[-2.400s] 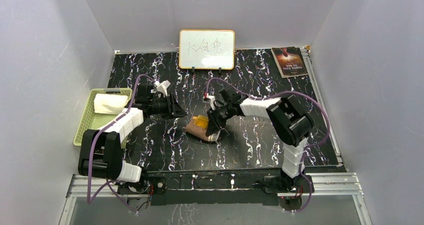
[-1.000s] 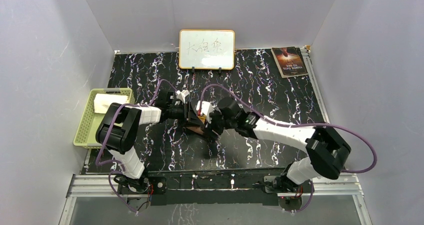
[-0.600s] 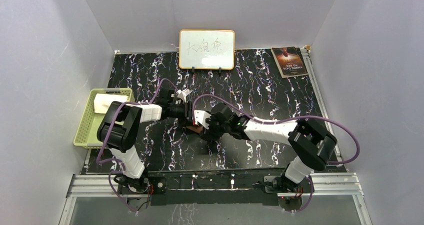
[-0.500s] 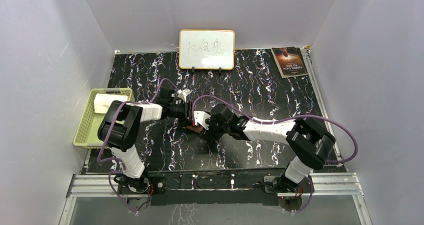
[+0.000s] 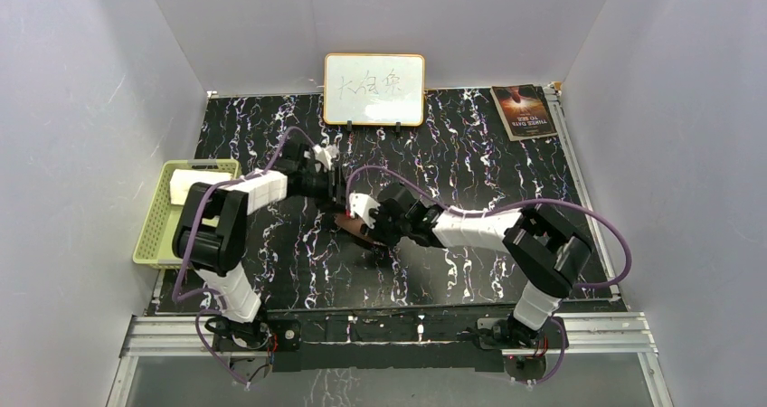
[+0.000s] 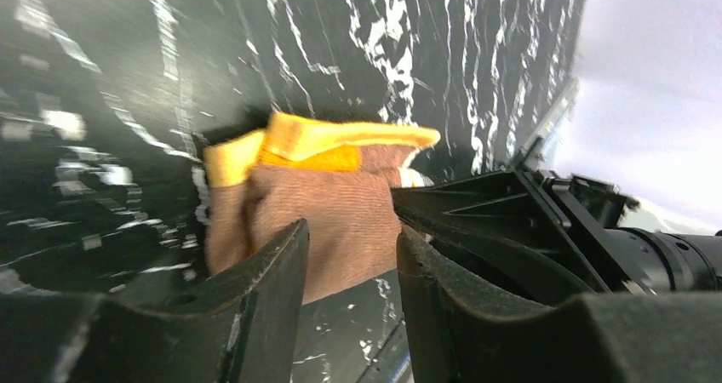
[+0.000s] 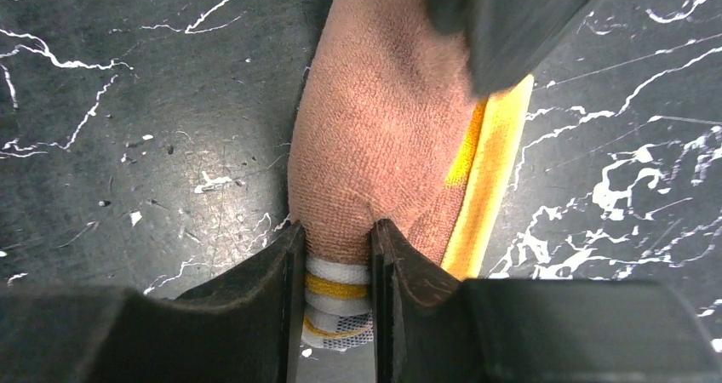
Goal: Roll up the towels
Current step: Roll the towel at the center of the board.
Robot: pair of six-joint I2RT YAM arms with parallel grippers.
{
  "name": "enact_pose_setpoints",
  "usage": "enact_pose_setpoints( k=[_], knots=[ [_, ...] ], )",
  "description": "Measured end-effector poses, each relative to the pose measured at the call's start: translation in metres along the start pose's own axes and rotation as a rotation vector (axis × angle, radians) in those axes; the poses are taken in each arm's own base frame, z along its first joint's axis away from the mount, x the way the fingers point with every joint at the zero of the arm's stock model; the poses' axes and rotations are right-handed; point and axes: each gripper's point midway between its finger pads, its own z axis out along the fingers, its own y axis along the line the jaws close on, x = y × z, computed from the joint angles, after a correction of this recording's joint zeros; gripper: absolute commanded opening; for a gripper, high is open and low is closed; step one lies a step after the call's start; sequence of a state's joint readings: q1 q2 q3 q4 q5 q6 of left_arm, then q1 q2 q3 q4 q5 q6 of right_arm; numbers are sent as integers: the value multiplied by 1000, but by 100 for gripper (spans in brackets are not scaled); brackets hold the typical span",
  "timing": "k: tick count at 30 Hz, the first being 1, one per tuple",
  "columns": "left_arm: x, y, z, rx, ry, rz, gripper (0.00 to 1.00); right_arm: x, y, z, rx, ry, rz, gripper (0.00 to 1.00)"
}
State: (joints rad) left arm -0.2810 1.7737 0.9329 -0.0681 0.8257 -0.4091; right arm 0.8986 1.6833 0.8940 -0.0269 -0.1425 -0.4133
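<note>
The orange-and-brown towel (image 7: 383,128) lies rolled on the black marble table (image 5: 470,154), its orange edge (image 6: 340,136) along one side. My right gripper (image 7: 338,238) is shut on the roll's near end, where white and yellow stripes show between the fingers. Just short of the roll's other end, my left gripper (image 6: 349,247) stands open, and the brown cloth (image 6: 332,213) lies past its fingertips. From above, both grippers meet mid-table and hide most of the roll (image 5: 353,230). The cream towel (image 5: 194,186) sits folded in the green basket (image 5: 163,240).
The green basket stands at the table's left edge. A whiteboard (image 5: 374,89) stands at the back centre, and a dark booklet (image 5: 523,111) lies at the back right. Purple cables loop over both arms.
My right gripper has closed on the end of the roll. My left gripper has widened and drawn back toward the far side of the table.
</note>
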Motion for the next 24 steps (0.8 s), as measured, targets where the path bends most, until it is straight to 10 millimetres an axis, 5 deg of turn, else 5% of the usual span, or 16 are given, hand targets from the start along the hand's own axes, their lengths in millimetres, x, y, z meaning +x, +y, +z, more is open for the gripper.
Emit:
enact_pose_setpoints(
  k=[6,9,12,20,24],
  knots=[
    [-58,-13,-55,-97,-182,93,46,0,-5,-5,-123,-39,200,22],
    [-72,-21,-73,-115,-243,130,46,0,-8,-3,-203,-48,322,25],
    [-62,-19,-71,-119,-236,117,46,-1,-14,-2,-275,-72,457,25],
    [2,21,-45,-148,-127,-59,46,12,-33,-14,-447,-177,908,25],
    [1,17,-36,-129,-138,-61,47,15,-32,-13,-541,-194,1051,24]
  ],
)
